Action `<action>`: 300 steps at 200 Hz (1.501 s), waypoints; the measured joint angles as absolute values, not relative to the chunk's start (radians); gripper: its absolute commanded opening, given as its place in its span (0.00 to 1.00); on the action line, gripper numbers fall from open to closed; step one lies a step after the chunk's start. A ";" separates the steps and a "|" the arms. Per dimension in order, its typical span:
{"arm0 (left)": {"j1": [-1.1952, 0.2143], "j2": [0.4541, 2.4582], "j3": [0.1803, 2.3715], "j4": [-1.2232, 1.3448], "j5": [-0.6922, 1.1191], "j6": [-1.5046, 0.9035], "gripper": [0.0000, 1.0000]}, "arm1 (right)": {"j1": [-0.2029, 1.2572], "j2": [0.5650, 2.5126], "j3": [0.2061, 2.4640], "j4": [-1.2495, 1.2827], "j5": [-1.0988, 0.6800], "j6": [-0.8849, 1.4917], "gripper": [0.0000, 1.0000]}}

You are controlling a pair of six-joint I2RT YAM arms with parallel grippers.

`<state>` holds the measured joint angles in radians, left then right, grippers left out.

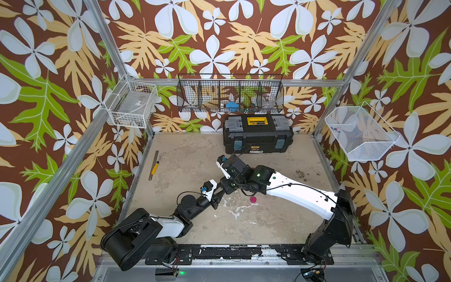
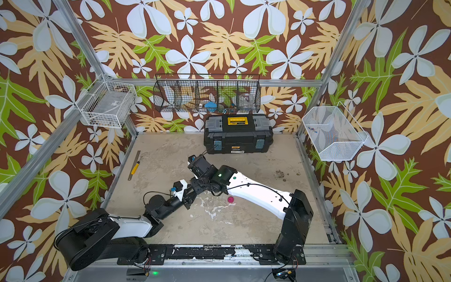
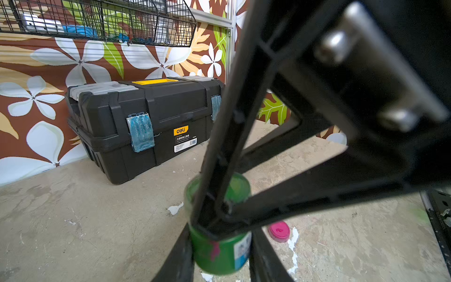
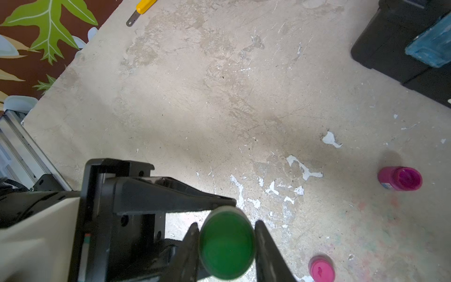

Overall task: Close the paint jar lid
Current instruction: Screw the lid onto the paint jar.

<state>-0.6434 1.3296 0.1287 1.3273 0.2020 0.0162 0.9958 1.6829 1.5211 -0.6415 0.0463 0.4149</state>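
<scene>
A green paint jar (image 3: 219,254) with a white label and a pink smear is held off the table, with my left gripper (image 3: 220,258) shut on its body. Its green lid (image 4: 227,244) sits at the top of the jar, and my right gripper (image 4: 227,234) is shut on it from above. In the left wrist view the lid (image 3: 238,188) shows behind the right gripper's black fingers (image 3: 227,146). I cannot tell whether the lid is seated. In both top views the two grippers (image 1: 222,191) (image 2: 192,191) meet mid-table and hide the jar.
A loose pink lid (image 1: 253,199) (image 4: 321,268) lies on the table close to the grippers, and an open pink jar (image 4: 400,178) stands beyond it. A black toolbox (image 1: 257,134) stands at the back. A ruler with a yellow-handled tool (image 1: 154,166) lies at the left.
</scene>
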 measured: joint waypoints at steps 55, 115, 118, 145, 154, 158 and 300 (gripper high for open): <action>-0.643 1.330 0.129 1.350 0.211 0.020 0.12 | 1.002 1.684 1.548 -0.663 0.046 0.444 0.55; -0.643 1.329 0.130 1.365 0.222 0.020 0.12 | 0.964 1.653 1.605 -0.672 0.025 0.425 0.68; -0.643 1.329 0.130 1.365 0.223 0.020 0.12 | 0.955 1.648 1.607 -0.671 0.022 0.417 0.69; -0.643 1.328 0.130 1.365 0.231 0.020 0.11 | 0.826 1.572 1.565 -0.604 -0.120 0.300 0.77; -0.643 1.328 0.130 1.365 0.235 0.020 0.12 | 0.790 1.544 1.529 -0.567 -0.194 0.241 0.82; -0.643 1.327 0.130 1.365 0.235 0.020 0.12 | 0.778 1.529 1.509 -0.546 -0.234 0.205 0.85; -0.643 1.325 0.130 1.365 0.238 0.021 0.12 | 0.574 1.662 1.408 -0.498 -1.120 -0.754 0.88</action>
